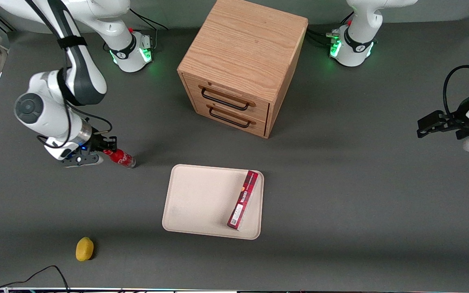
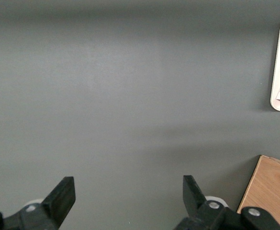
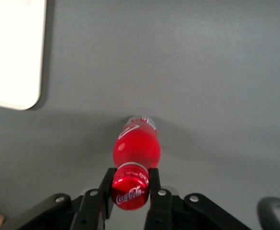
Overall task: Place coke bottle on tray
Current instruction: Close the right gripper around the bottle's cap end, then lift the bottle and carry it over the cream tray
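The coke bottle (image 1: 120,157), small and red with a red cap and white lettering, is upright above the grey table, with its clear base down. My right gripper (image 1: 105,149) is shut on its cap; in the right wrist view the fingers (image 3: 154,184) press both sides of the cap of the bottle (image 3: 136,148). The cream-beige tray (image 1: 196,199) lies in the middle of the table, nearer the front camera than the bottle, apart from it. A corner of the tray (image 3: 13,52) shows in the right wrist view.
A long flat red box (image 1: 243,199) lies on the tray near its edge toward the parked arm. A wooden two-drawer cabinet (image 1: 240,65) stands farther from the camera than the tray. A yellow lemon (image 1: 84,248) lies near the table's front edge.
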You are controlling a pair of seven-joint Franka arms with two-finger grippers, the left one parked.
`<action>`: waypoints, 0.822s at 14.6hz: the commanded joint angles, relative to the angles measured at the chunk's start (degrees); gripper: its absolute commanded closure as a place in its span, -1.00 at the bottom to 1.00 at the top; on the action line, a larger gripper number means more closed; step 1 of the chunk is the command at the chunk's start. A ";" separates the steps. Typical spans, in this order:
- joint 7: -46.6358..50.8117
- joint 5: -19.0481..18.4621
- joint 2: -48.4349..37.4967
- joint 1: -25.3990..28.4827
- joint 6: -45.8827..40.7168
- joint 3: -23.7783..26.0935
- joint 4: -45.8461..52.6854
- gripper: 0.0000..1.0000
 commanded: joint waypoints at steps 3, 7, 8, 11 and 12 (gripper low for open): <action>-0.68 0.48 -0.73 -1.22 -28.51 -0.38 26.97 1.00; -0.24 -1.88 6.99 -0.78 -44.11 -0.29 47.47 1.00; 0.37 -1.89 9.11 -0.43 -45.00 -0.21 49.86 1.00; 7.56 -1.98 18.50 2.54 -45.01 0.76 58.46 1.00; 9.93 -2.06 21.66 5.26 -44.92 0.41 60.94 1.00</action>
